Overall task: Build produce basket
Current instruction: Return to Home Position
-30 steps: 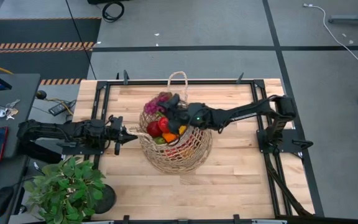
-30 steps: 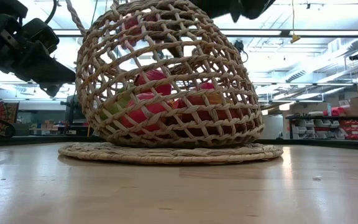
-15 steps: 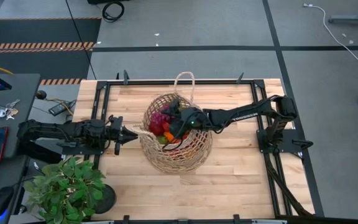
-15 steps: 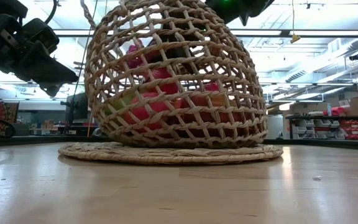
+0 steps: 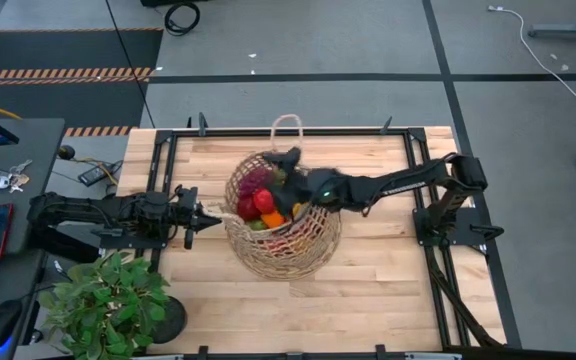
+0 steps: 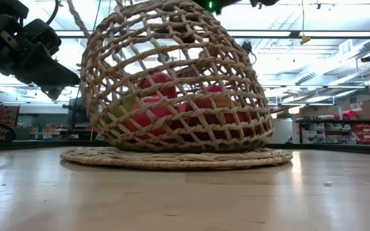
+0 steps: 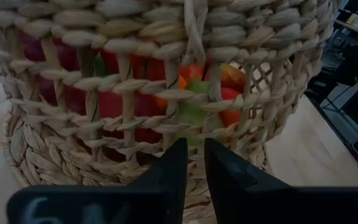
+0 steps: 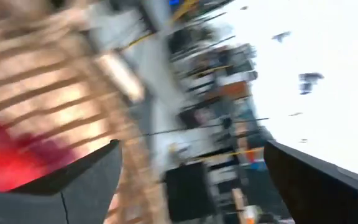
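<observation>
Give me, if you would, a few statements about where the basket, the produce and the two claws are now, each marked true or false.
1. The basket stands on a round woven mat. True.
2. The right claw grips a red apple. False: it is open and empty, above the basket's rim.
3. The produce lies scattered outside the basket. False: it sits inside the basket.
4. The left claw is close beside the basket's wall. True.
5. A leafy potted plant stands at the table corner on the left arm's side. True.
</observation>
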You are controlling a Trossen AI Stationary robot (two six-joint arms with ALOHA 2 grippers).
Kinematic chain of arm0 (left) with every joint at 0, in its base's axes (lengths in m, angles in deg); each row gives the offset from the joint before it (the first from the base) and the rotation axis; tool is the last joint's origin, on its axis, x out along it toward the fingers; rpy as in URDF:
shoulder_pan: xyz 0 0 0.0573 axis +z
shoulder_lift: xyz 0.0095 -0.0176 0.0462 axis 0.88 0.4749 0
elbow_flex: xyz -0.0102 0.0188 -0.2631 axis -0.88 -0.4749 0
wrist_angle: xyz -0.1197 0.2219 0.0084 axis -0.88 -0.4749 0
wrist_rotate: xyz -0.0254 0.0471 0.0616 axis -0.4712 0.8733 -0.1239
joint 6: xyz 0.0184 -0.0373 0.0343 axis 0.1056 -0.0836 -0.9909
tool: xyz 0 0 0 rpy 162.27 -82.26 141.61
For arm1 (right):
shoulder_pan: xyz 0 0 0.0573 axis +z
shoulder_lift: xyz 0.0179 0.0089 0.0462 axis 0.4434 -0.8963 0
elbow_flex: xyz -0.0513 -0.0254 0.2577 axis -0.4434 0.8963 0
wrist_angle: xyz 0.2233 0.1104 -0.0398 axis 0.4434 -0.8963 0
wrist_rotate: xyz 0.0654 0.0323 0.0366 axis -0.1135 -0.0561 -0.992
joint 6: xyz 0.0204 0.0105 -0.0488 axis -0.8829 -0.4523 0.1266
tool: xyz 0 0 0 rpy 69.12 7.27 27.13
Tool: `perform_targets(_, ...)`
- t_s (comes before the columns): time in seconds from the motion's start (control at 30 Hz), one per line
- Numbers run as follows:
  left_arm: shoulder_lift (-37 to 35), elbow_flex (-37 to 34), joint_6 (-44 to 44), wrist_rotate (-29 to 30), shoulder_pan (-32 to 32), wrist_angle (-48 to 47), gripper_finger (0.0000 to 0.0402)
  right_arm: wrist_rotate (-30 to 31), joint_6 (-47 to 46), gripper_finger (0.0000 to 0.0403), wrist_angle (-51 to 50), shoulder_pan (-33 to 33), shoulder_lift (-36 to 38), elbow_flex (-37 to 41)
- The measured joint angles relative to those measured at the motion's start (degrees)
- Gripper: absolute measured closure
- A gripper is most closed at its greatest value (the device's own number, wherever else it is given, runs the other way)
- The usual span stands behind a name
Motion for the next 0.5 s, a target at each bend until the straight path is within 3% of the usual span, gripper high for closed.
perform_targets(0.17,0.02,0.0,0.0,-0.02,0.0,-0.02,0.0345,8.97,6.98,0.0032,15.86,-0.11,2.01,-0.02)
perform_targets(0.33,0.02,0.0,0.0,0.0,0.0,-0.02,0.0349,20.48,21.51,0.0046,34.69,0.61,2.28,-0.02)
perform_targets(0.43,0.02,0.0,0.0,-0.02,0.0,0.0,0.0346,21.75,29.9,0.0053,48.04,2.54,2.39,1.1)
perform_targets(0.5,0.0,0.0,0.0,-0.02,0.0,0.0,0.0343,19.56,34.86,0.0057,57.7,4.21,2.39,2.9)
